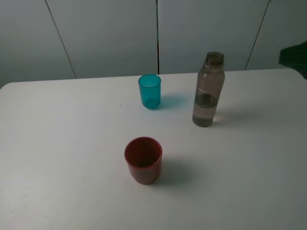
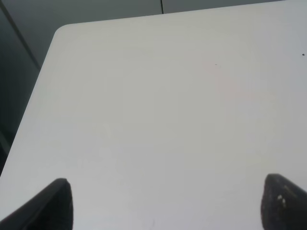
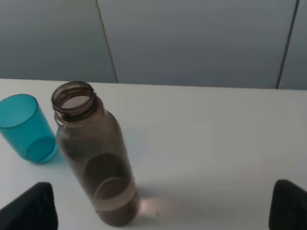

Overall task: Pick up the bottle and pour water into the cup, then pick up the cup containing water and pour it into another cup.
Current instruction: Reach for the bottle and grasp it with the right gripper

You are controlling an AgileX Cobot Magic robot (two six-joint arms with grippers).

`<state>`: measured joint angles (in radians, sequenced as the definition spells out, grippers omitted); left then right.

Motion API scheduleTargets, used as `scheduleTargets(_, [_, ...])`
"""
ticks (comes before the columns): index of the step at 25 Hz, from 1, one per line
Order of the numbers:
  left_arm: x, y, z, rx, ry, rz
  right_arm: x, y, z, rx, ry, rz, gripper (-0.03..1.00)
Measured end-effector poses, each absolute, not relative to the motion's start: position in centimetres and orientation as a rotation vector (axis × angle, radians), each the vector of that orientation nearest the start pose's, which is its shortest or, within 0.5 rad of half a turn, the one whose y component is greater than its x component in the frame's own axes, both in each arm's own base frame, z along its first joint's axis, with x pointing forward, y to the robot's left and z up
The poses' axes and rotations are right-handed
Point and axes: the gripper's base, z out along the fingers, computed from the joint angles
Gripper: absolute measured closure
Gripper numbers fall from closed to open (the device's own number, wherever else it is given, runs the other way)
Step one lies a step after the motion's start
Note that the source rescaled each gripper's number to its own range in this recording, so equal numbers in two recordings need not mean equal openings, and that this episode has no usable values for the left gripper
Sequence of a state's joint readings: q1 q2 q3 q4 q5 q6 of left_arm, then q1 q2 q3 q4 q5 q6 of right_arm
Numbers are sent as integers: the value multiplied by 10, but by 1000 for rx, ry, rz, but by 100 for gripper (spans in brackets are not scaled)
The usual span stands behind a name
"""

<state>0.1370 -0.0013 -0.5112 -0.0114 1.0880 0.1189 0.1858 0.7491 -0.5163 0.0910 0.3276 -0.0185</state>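
Observation:
The smoky grey-brown bottle [image 1: 207, 91] stands upright and uncapped at the right of the white table [image 1: 57, 143], about a third full of water. It also shows in the right wrist view [image 3: 96, 153]. The teal-blue cup [image 1: 149, 91] stands upright to its left, also in the right wrist view [image 3: 26, 128]. The dark red cup [image 1: 143, 159] stands upright nearer the front. My right gripper [image 3: 163, 208] is open and empty, its fingertips [image 3: 33, 208] wide apart, with the bottle ahead of them. My left gripper [image 2: 168, 203] is open and empty over bare table, with none of the objects in its view.
Grey wall panels [image 1: 110, 33] rise behind the table's far edge. A dark shape [image 1: 293, 56] shows at the right edge of the exterior high view. The table's rounded corner [image 2: 60, 31] shows in the left wrist view.

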Motion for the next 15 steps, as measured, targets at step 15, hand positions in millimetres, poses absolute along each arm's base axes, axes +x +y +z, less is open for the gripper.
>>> scheduleTargets(15, [-7, -2, 278, -21, 2062, 145, 153, 46, 188, -226, 1813, 250, 13])
